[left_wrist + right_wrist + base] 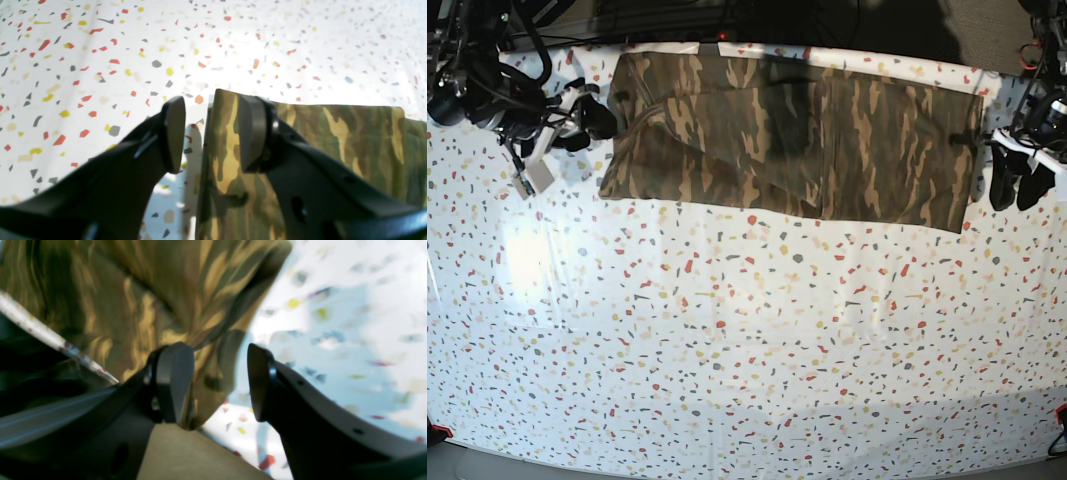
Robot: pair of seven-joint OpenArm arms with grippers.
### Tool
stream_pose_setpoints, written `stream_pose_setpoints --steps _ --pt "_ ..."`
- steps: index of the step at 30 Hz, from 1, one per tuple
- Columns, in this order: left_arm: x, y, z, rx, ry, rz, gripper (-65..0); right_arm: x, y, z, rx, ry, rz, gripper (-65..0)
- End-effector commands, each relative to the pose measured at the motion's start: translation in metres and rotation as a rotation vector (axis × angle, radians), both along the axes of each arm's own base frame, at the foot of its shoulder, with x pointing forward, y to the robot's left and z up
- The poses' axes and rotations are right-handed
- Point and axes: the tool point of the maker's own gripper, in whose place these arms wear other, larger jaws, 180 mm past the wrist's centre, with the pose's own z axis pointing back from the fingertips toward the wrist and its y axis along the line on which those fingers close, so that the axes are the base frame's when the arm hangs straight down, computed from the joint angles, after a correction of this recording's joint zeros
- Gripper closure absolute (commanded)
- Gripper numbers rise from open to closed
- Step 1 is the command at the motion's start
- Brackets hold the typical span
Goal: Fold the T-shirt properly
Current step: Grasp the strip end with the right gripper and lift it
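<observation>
While the T-shirt (797, 140) lies as a long folded band along the table's (727, 350) far edge, neither arm grips it. Left gripper (211, 133): jaws apart, straddling the cloth's end edge, one pad over fabric. Right gripper (220, 383): jaws apart at the bunched sleeve end, holding nothing. Risk: closing at these edges may catch only the top layer, so the band would unfold or skew when lifted.

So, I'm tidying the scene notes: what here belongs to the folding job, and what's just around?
Job: shirt; left fingers, open; right fingers, open.
Around: speckled table; cables.
</observation>
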Motion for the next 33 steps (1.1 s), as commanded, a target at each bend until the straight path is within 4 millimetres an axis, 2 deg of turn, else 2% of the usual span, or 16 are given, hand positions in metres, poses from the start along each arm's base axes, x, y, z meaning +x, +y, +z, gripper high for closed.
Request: stream_pose_setpoints --steps 1,7,12,16,23,29,33 --pt "0.005 0.0 0.015 -0.004 -0.056 -0.009 -26.0 0.004 -0.004 0.002 0.007 -0.013 0.001 -30.4" --pt "0.005 -0.001 0.016 -0.007 -0.058 -0.009 -26.0 -0.001 -0.018 -0.026 0.034 0.072 -0.053 -30.4" --pt "0.005 -0.001 0.016 -0.007 -0.058 -0.009 -26.0 0.004 -0.022 -0.033 0.069 0.061 -0.1 -30.4" --pt "0.005 -0.001 0.016 -0.007 -0.059 -0.009 -26.0 -0.004 -0.021 -0.047 0.033 0.108 -0.084 -30.4" --pt "0.005 0.0 0.016 -0.007 -0.062 -0.009 -26.0 -0.023 0.015 -0.071 0.089 0.204 0.01 -30.4" --pt "0.005 0.0 0.016 -0.007 -0.062 -0.009 -26.0 -0.031 0.05 -0.071 0.17 0.224 0.087 -30.4" --pt "0.005 0.0 0.016 -0.007 -0.062 -0.009 -26.0 -0.028 0.065 -0.071 0.2 0.192 0.103 -30.3"
